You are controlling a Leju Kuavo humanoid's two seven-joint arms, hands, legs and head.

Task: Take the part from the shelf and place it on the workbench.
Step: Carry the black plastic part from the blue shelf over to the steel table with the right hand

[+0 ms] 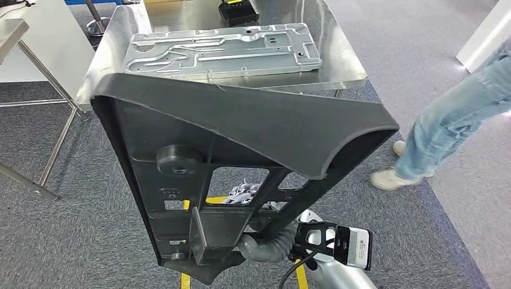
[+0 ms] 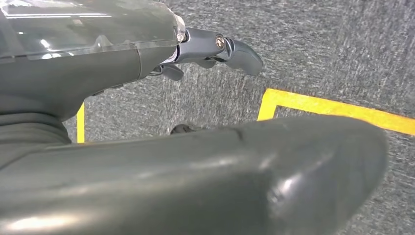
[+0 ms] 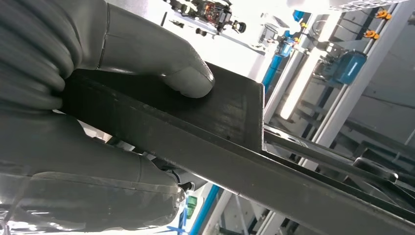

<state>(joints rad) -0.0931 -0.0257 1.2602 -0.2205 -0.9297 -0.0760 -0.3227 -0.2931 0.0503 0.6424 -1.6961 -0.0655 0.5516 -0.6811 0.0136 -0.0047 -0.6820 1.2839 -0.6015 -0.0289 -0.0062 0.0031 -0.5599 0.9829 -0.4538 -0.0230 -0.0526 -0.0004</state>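
Note:
The part (image 1: pixel 241 129) is a big black plastic panel with ribs, cut-outs and a curled rim. It hangs tilted in front of me, its upper edge over the near edge of the steel workbench (image 1: pixel 343 57). My right hand (image 3: pixel 98 98) grips a flat edge of the part (image 3: pixel 230 142), thumb (image 3: pixel 181 73) pressed on one face and fingers on the other. In the head view, the right hand (image 1: pixel 265 245) comes up from below behind the panel's lower end. My left hand (image 2: pixel 147 83) hangs over the carpet with its fingers (image 2: pixel 230 49) apart from the thumb and nothing in them.
A silver stamped metal plate (image 1: pixel 223 51) lies on the workbench, with a black device (image 1: pixel 238 11) behind it. A person's legs (image 1: pixel 446 126) stand on the carpet to the right. A white table's frame (image 1: pixel 48 102) stands at the left. Yellow tape (image 2: pixel 333 107) marks the floor.

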